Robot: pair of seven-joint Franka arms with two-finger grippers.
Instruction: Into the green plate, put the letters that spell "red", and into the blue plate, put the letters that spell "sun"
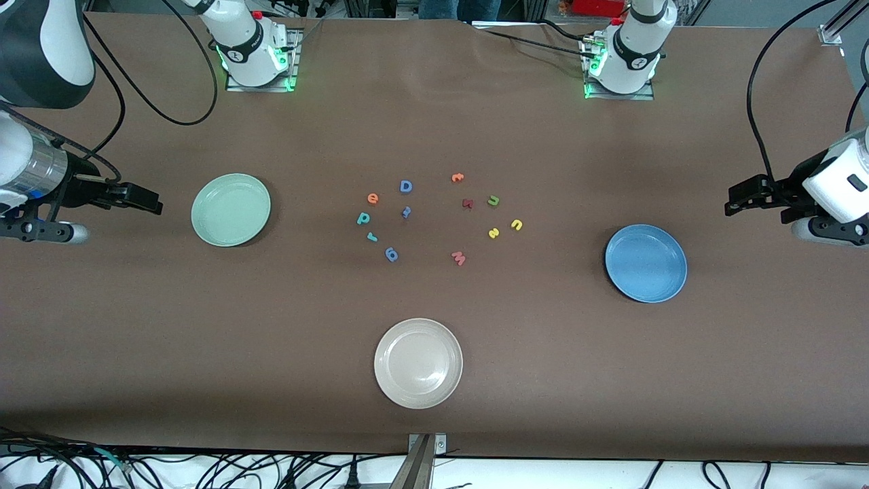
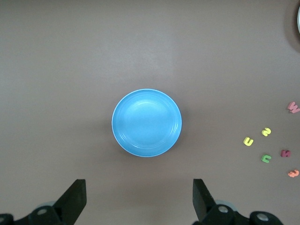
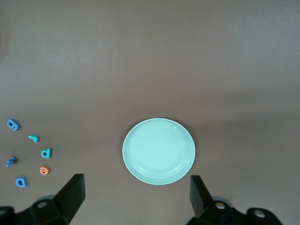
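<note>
The green plate (image 1: 231,209) (image 3: 159,151) lies empty toward the right arm's end, the blue plate (image 1: 645,263) (image 2: 146,123) empty toward the left arm's end. Between them on the table lie the orange e (image 1: 373,198) (image 3: 44,170), teal d (image 1: 363,218) (image 3: 46,153) and teal r (image 1: 371,236) (image 3: 33,138). Closer to the blue plate are the yellow s (image 1: 493,233) (image 2: 266,132), yellow u (image 1: 516,225) (image 2: 248,141) and olive n (image 1: 493,200) (image 2: 266,159). My right gripper (image 1: 153,202) (image 3: 137,194) hangs open over bare table beside the green plate. My left gripper (image 1: 733,200) (image 2: 139,197) hangs open beside the blue plate.
A beige plate (image 1: 418,363) sits nearest the front camera. Other letters lie among the task's: blue D (image 1: 406,186), a small blue one (image 1: 406,212), blue g (image 1: 392,255), orange t (image 1: 457,178), a dark red one (image 1: 467,203), pink w (image 1: 458,258).
</note>
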